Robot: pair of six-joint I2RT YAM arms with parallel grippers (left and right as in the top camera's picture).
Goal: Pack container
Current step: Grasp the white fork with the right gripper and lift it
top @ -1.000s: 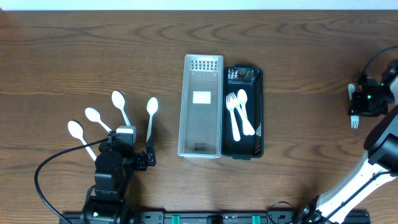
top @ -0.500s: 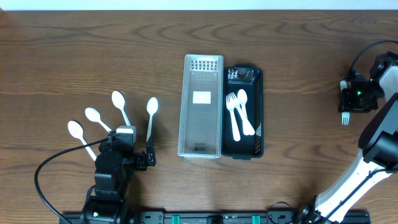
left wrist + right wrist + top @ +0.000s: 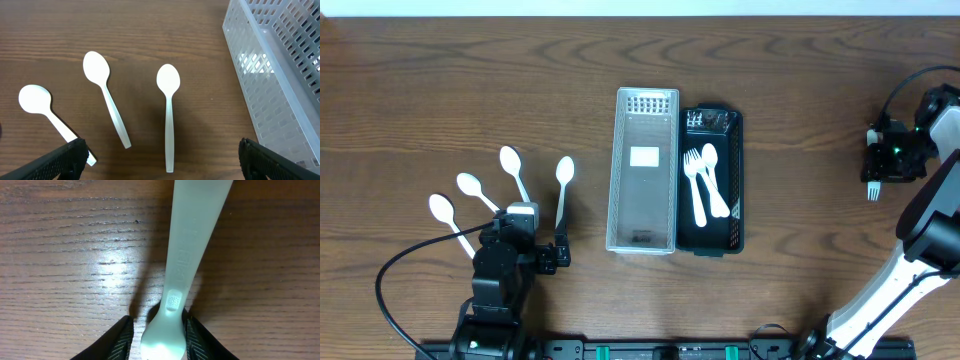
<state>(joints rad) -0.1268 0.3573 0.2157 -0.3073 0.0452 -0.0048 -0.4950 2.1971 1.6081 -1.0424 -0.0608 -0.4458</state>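
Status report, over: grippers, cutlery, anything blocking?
Left gripper open over spoons. Right gripper around fork handle, grip unclear. Tray holds second fork, one spoon. Nothing between fork and tray.

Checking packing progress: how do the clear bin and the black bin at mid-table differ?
The clear bin holds no cutlery; the black bin holds a white fork and spoon. The clear bin is see-through, the black bin opaque. The clear bin looks slightly longer than the black bin. Both are narrow rectangles lying side by side.

The spoons (image 3: 168, 80) are white, the table (image 3: 420, 80) brown wood-grain, the bin (image 3: 643, 200) clear, the tray (image 3: 736, 180) black.
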